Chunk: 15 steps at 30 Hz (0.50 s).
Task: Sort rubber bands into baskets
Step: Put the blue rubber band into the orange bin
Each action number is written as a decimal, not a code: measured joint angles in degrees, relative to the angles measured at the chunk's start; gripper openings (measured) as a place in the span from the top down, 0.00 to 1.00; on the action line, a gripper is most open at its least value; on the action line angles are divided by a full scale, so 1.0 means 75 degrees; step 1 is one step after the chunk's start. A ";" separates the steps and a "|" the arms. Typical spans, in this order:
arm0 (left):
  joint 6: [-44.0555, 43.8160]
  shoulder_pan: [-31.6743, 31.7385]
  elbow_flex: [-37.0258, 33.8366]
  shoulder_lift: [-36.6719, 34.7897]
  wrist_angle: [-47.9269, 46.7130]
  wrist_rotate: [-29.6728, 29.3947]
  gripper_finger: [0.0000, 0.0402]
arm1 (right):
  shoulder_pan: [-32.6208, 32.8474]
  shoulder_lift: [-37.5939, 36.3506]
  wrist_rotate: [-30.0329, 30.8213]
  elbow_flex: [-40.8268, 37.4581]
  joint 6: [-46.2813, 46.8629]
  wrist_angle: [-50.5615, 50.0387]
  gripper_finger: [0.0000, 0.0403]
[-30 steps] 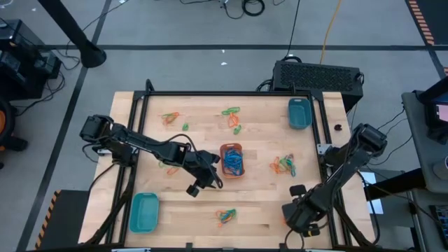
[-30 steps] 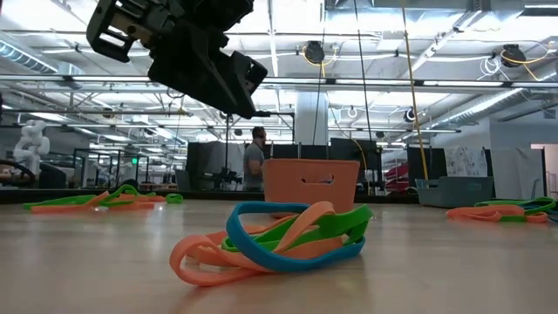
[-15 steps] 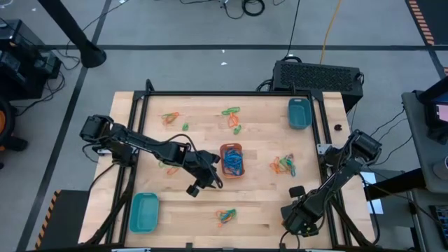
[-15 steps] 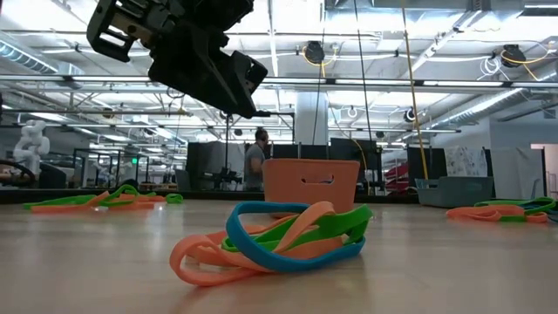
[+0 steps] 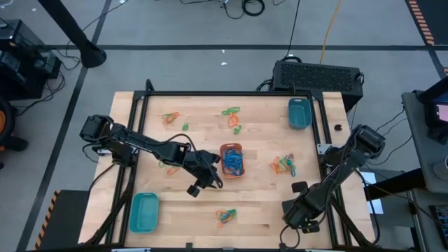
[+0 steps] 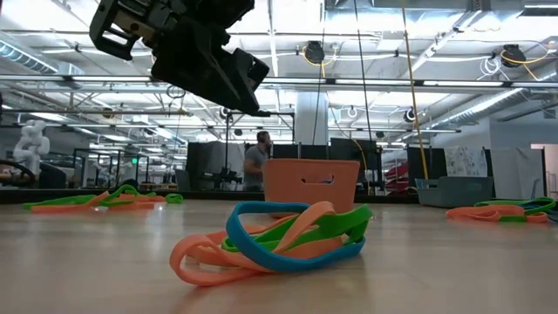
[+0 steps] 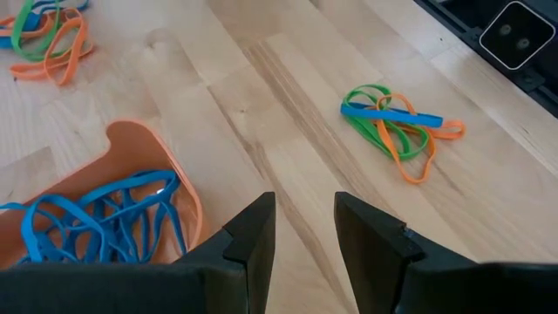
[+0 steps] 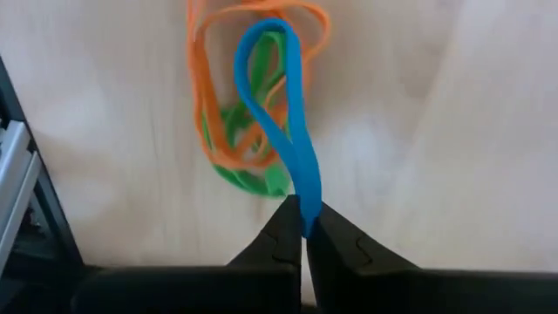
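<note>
Pinching one thin blue rubber band (image 8: 283, 131) on top of its pile, the right gripper (image 8: 303, 228) is fully closed; the left gripper (image 7: 303, 228) hovers parted, empty, beside the orange plastic basket (image 7: 166, 161).

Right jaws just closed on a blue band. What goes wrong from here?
1. The blue band lies on top of the orange bands and green band; lifting may drag them along.
2. The right gripper pinches only the loop's edge, so it could slip out.

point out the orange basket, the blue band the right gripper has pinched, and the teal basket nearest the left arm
orange basket (image 5: 232, 148): high view, its rim.
blue band (image 8: 277, 96): right wrist view, its stretched loop.
teal basket (image 5: 143, 212): high view, its floor.
</note>
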 joint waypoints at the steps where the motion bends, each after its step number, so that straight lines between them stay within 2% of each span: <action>1: 0.0000 0.0000 0.0000 0.0000 0.0000 0.0000 0.68 | -0.0033 -0.0040 0.0002 0.0077 0.0005 -0.0190 0.99; 4: 0.0015 0.0000 0.0000 0.0000 0.0066 0.0067 0.68 | -0.0155 -0.0075 0.0015 0.0420 0.0178 -0.1097 0.99; 8: 0.0236 0.0000 -0.0004 0.0003 0.0760 0.0854 0.68 | -0.0343 -0.0078 0.0369 0.0944 0.0219 -0.1709 1.00; 12: 0.0387 -0.0009 -0.0003 0.0003 0.1643 0.1408 0.68 | -0.0574 -0.0081 0.1759 0.1455 -0.0072 -0.1456 1.00; 15: 0.0230 -0.0003 -0.0003 0.0074 0.2298 0.1588 0.68 | -0.0788 -0.0081 0.2990 0.1762 -0.0553 -0.0785 1.00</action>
